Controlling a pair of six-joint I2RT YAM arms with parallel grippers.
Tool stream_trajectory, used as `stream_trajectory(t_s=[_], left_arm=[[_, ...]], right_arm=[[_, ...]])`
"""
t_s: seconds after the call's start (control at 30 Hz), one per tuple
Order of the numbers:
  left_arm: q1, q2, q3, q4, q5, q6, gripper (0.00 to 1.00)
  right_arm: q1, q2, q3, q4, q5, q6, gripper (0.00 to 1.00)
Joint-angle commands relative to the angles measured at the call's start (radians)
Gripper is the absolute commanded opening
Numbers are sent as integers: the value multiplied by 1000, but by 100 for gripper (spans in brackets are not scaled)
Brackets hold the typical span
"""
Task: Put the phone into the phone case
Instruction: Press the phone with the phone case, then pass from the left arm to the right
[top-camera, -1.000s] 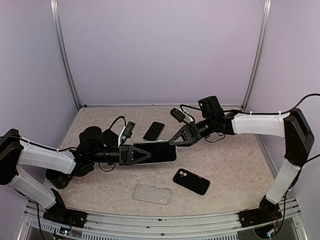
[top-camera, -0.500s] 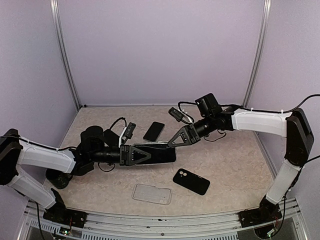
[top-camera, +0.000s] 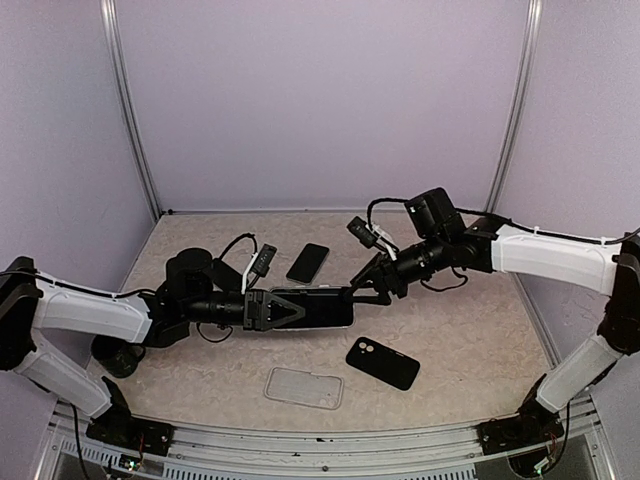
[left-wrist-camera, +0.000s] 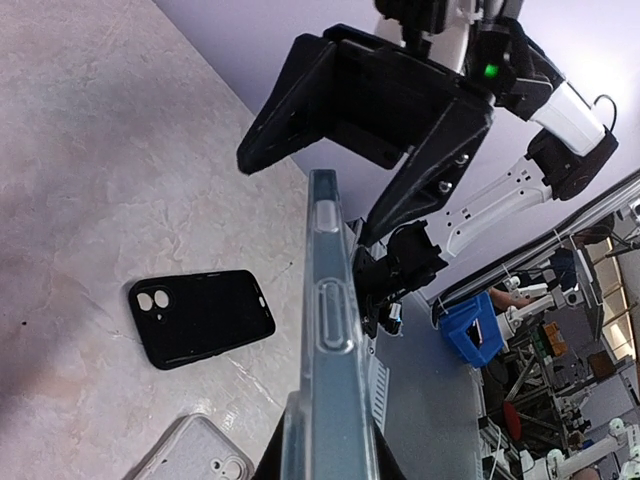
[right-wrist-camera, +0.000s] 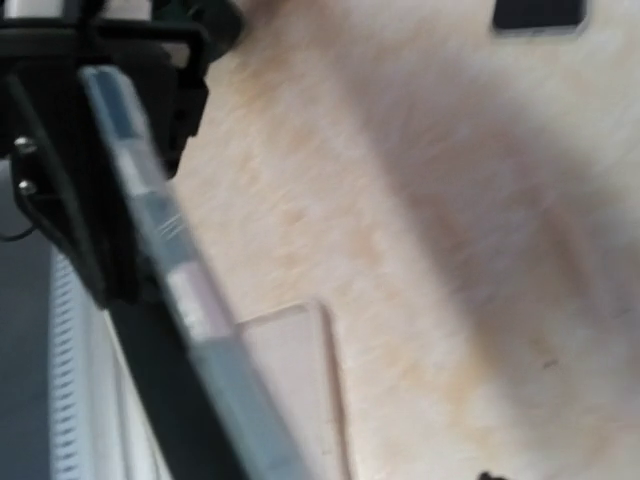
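My left gripper (top-camera: 288, 308) is shut on a clear phone case (top-camera: 318, 307) held on edge above the table, with a dark slab in it that looks like the phone. The left wrist view shows the case's translucent side (left-wrist-camera: 326, 360) with its button covers, running up from my left gripper (left-wrist-camera: 328, 462). My right gripper (top-camera: 372, 286) stands open at the case's far end, its two black fingers (left-wrist-camera: 280, 105) spread on either side of that end. The right wrist view is blurred and shows the case edge-on.
A second dark phone (top-camera: 308, 262) lies flat at the back of the table. A black case (top-camera: 382, 363) lies at front right. An empty clear case (top-camera: 304, 388) lies near the front edge. Purple walls close in the table.
My right gripper, narrow at the case's far end before, has opened wide, and its wrist has shifted right. The left arm and the held case have stayed put.
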Motion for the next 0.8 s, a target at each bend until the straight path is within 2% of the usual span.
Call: stream_trajectory(t_s=[0.0,0.03,0.1,0.13,0.23,0.33,0.5,0.77], left_arm=[[-7,-38,60,5,13,23,0],[-7,-37,63,-6,11,23,0],[-5,-32,72,-27,8,21,0],[-6,-28,75,-34,8,19,0],[-5,-17,79,-37,10,11,0],[-5,-11,82,-46,12,4,0],[-5,0,88,-55,17,-12,0],[-5,18,99,-80,12,-27,0]], right_arm=[[15,-136,-92,141,124,-125,69],[17,-158,-111,160,125,-145,74],[17,-197,-144,190,104,-181,98],[18,-212,-158,204,82,-204,99],[26,-255,-191,242,54,-263,99],[48,-275,-195,253,93,-302,99],[130,-281,-205,260,230,-404,100],[258,-203,-162,225,436,-508,99]])
